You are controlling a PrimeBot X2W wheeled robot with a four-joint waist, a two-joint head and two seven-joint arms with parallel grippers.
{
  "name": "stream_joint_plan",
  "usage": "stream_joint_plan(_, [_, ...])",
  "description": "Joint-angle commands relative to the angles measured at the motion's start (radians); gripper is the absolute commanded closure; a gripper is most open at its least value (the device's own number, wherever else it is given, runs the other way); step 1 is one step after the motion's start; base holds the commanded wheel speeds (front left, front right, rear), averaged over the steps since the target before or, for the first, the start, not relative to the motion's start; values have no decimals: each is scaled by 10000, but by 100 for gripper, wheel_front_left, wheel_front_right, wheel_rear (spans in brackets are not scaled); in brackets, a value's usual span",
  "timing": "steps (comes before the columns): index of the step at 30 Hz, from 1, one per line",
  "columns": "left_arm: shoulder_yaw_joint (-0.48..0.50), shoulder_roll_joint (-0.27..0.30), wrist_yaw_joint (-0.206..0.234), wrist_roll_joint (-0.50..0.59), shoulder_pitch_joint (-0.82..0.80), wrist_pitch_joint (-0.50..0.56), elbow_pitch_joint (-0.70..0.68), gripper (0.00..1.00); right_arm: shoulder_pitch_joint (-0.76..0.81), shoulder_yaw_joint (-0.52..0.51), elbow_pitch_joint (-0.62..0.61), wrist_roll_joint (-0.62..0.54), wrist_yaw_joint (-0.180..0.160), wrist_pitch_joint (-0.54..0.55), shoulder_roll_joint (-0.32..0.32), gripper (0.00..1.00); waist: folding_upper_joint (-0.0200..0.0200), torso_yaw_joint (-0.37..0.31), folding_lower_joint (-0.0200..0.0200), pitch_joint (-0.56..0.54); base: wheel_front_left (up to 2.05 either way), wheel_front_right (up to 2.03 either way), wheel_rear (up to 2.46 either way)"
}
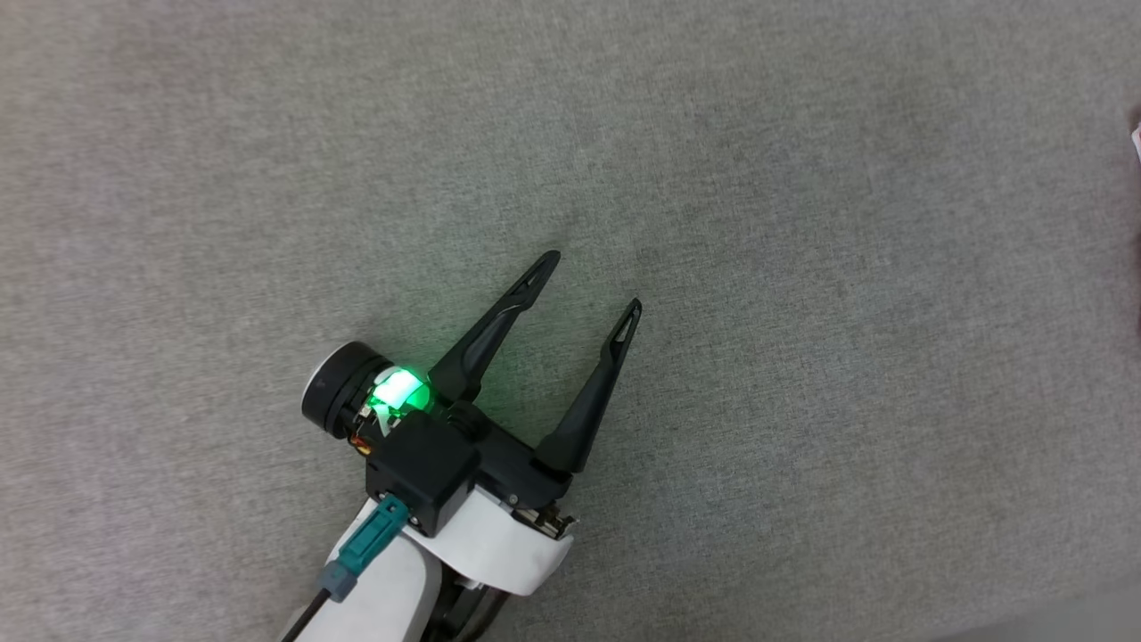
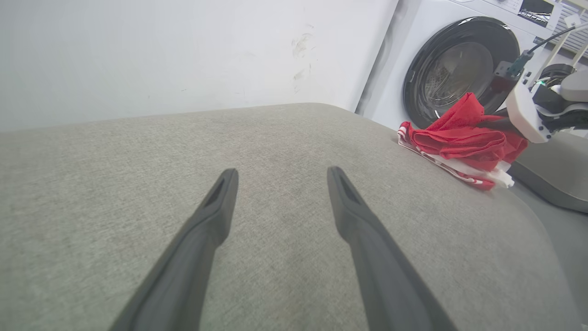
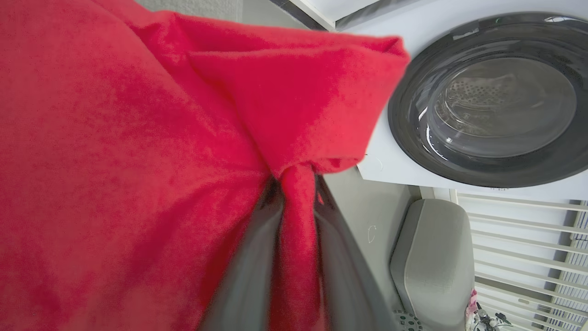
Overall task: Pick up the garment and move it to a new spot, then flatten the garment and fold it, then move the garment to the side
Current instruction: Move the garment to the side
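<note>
The garment [image 2: 459,138] is a bunched red heap with white and striped trim, lying at the far right edge of a grey cushioned surface [image 2: 275,133]. My right gripper [image 3: 297,184] is shut on a twisted fold of its red cloth [image 3: 138,161], which spreads across the left of the right wrist view. The right arm's white wrist [image 2: 528,108] sits just right of the heap. My left gripper [image 1: 594,281] hovers open over bare grey fabric, well left of the garment, with nothing between its fingers [image 2: 220,202].
A white front-loading washing machine [image 2: 459,69] with a dark round door [image 3: 487,92] stands behind the garment. A white wall [image 2: 161,55] backs the cushion. A second grey padded piece [image 3: 432,257] and a white slatted rack [image 3: 528,239] lie beyond the right edge.
</note>
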Motion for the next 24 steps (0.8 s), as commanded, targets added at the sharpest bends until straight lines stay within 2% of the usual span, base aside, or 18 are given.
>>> stream_joint_plan(1, [56, -44, -14, -40, 95, -19, 25, 0, -195, -84, 75, -79, -18, -88, 93, 0, 0, 91, -1, -225, 0, 0, 0])
stream_joint_plan(8, [536, -428, -15, -335, 558, -19, 223, 0, -216, -79, -302, -189, -18, -576, 418, 0, 0, 404, -1, -1483, 0, 0, 0])
stream_joint_plan(13, [1422, -634, -12, -561, 1181, -19, 396, 0, 82, -34, -1297, 322, -16, -1137, 1007, 0, 0, 758, -1, -2735, 0, 0, 0])
stream_joint_plan(18, [2734, -755, 135, -399, 1902, -19, 630, 0, 990, -500, -3197, 953, -15, -1594, 2276, 0, 0, 1206, -1, -3958, 0, 0, 0])
stream_joint_plan(24, [4150, -885, 418, -264, 2565, -17, 824, 0, 3085, -1073, -6023, 1489, -15, -1795, 4381, 0, 0, 1677, -1, -4962, 0, 0, 0])
